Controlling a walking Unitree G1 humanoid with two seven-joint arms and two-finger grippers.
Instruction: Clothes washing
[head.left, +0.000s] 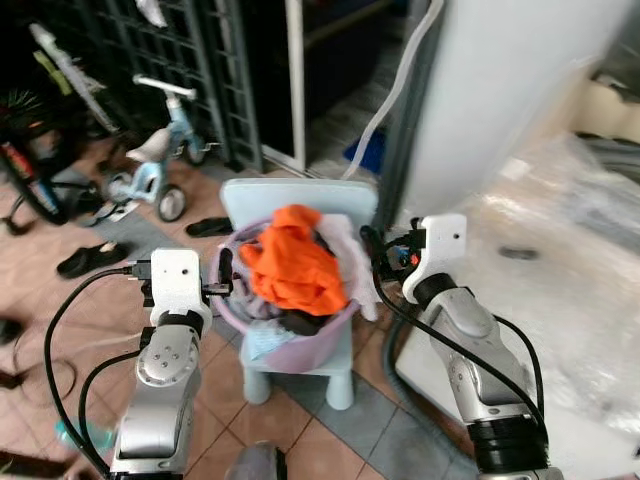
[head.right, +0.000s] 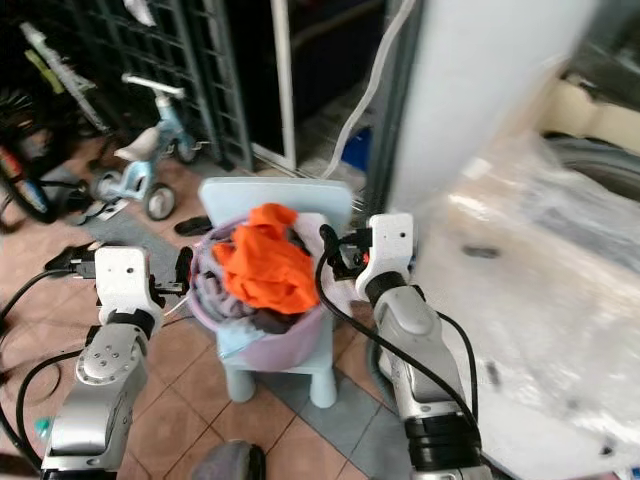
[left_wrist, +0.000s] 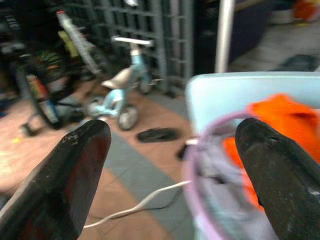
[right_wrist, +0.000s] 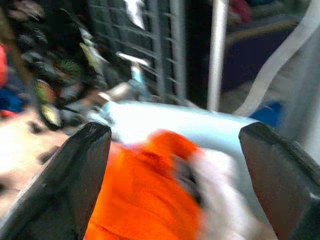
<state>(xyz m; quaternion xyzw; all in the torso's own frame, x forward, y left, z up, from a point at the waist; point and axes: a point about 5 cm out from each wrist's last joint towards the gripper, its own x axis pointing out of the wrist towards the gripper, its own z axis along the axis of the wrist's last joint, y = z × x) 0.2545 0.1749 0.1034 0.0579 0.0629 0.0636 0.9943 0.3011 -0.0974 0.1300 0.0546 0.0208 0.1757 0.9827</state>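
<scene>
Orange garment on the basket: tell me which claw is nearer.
Right claw, by a little: beside the orange garment at its right. Left claw sits outside the basket's left rim.

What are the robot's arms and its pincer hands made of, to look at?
Both arms are jointed silver metal tubes with round screw-studded joints, black cuffs lower down and loose black cables looping alongside. Each ends in a boxy white wrist block. The left gripper and right gripper each have two long, blunt, matte black fingers.
</scene>
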